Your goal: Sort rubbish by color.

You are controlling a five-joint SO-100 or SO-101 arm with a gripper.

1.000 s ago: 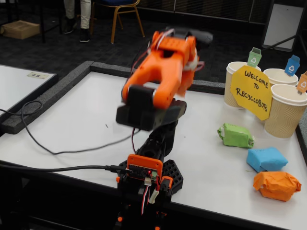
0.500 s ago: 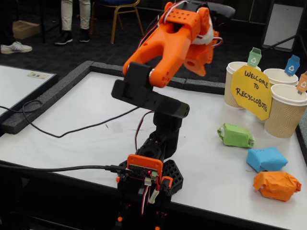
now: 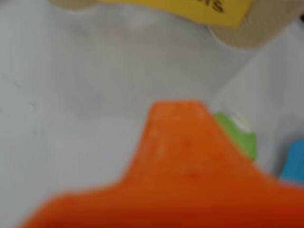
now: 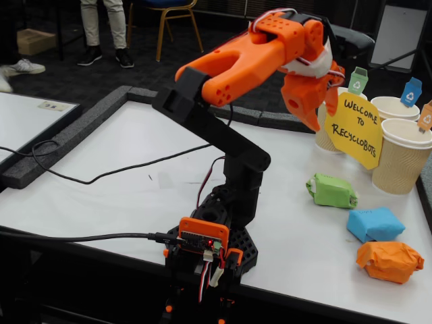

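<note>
high above the white tabletop [image 4: 121, 169], the orange plastic hand [image 4: 312, 116] hangs in the air with its tips pointing down, holding nothing; whether its fingers are spread or pressed together cannot be told from either view. in the fixed view it sits just left of the yellow "welcome to recyclobots" sign [image 4: 354, 128], which leans against three ribbed tan paper cups [image 4: 401, 156] with coloured recycling tags. below and to the right of the hand, the green crumpled paper lump [image 4: 331, 191] lies on the tabletop, the blue crumpled paper lump [image 4: 375, 223] beyond it toward the near edge, and the orange crumpled paper lump [image 4: 390, 260] nearest the edge. the blurred wrist view shows an orange finger [image 3: 180, 161] filling the foreground, the green lump peeking out at its right.
</note>
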